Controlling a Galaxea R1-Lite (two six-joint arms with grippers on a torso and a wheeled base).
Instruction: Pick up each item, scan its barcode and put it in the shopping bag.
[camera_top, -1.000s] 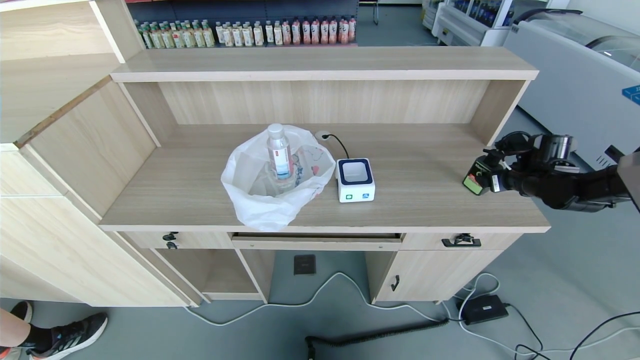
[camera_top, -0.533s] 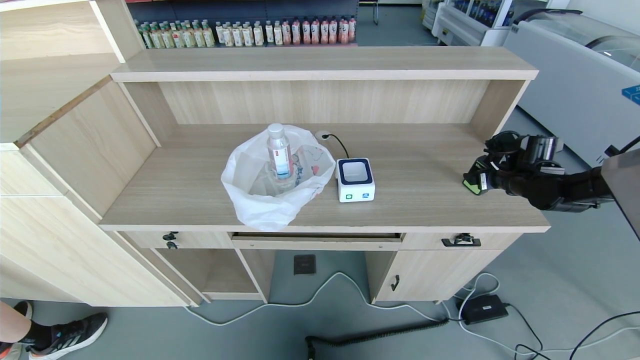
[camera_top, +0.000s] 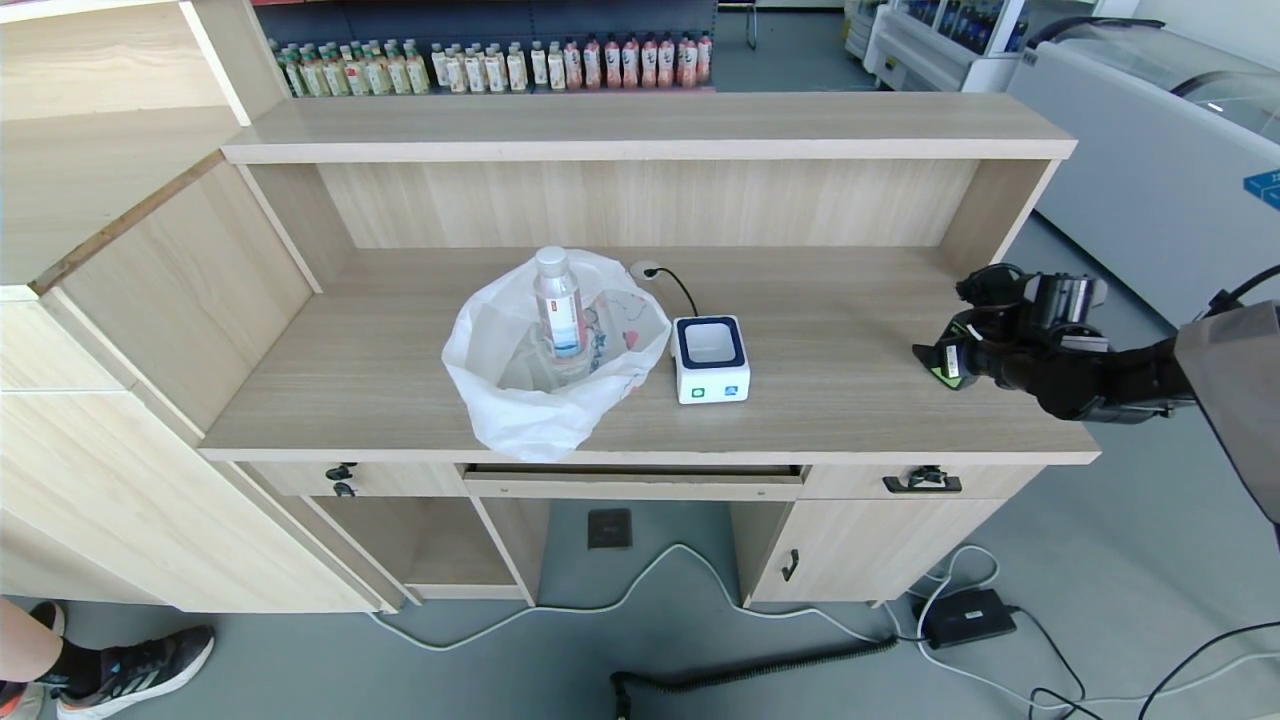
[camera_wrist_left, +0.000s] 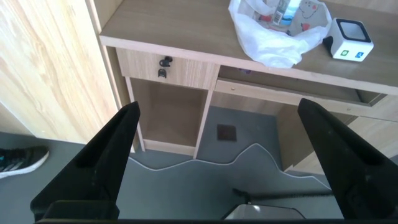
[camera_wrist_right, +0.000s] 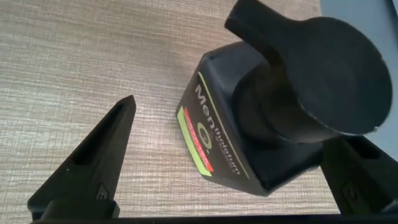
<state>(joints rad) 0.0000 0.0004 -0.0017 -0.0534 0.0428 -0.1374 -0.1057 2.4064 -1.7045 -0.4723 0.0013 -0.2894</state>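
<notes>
The black bottle (camera_wrist_right: 249, 143) sits at the counter's (camera_top: 850, 330) right end between the right gripper's (camera_wrist_right: 227, 130) spread, unclosed jaws: pick-up seems in hand, and next it must close squarely, lift, and carry it to the scanner (camera_top: 711, 358)

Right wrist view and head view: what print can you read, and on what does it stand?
black bottle: one pale brand word along its edge, which I do not quote; the print on its green and red band is too small to read.
scanner: two small coloured signs on its front, too small to read.
bottle in the bag: label print too small to read.
</notes>
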